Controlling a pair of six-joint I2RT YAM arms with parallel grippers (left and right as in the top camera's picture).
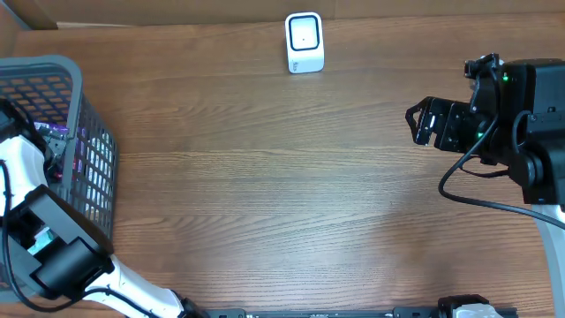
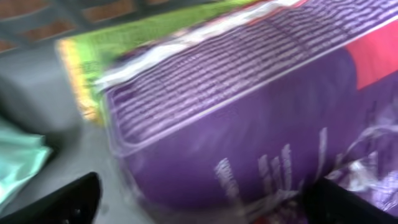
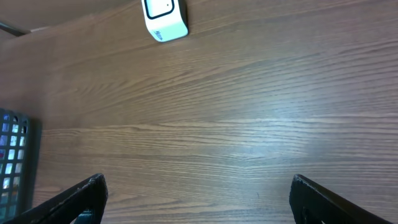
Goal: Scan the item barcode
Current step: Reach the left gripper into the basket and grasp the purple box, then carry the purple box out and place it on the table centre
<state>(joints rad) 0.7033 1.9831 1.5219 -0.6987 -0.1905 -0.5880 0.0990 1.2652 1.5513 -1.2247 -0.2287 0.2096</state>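
Smeared by blur in the left wrist view: white lettering on the shiny purple plastic packet (image 2: 249,124), no barcode to be made out. Behind it, only a strip of a green and yellow packet (image 2: 149,34). At the left edge, a corner of something pale teal (image 2: 18,158), too cut off to name. Left gripper (image 2: 202,202) reduced to two black fingertips (image 2: 68,202) in the bottom corners, spread wide, gripping nothing. Purple packet between and just beyond them, contact impossible to judge.

From overhead, just the black body of that gripper: fingertips lost inside the grey plastic mesh basket (image 1: 93,132) at the table's left edge, below the white left arm (image 1: 22,163). Of the packet (image 1: 72,150), just a purple glint through the mesh. Item in the basket, not lifted out.

Seen only overhead and from the right wrist: small white box-shaped scanner (image 1: 305,41) at the far edge of the brown wood-grain table (image 1: 265,194), well apart from the basket. Right gripper (image 1: 417,124) over the table's right side, jaws wide apart and empty. In its own view, just black fingertips (image 3: 84,196) low in the corners, bare wood between, scanner cropped at the top, a sliver of basket at the left.
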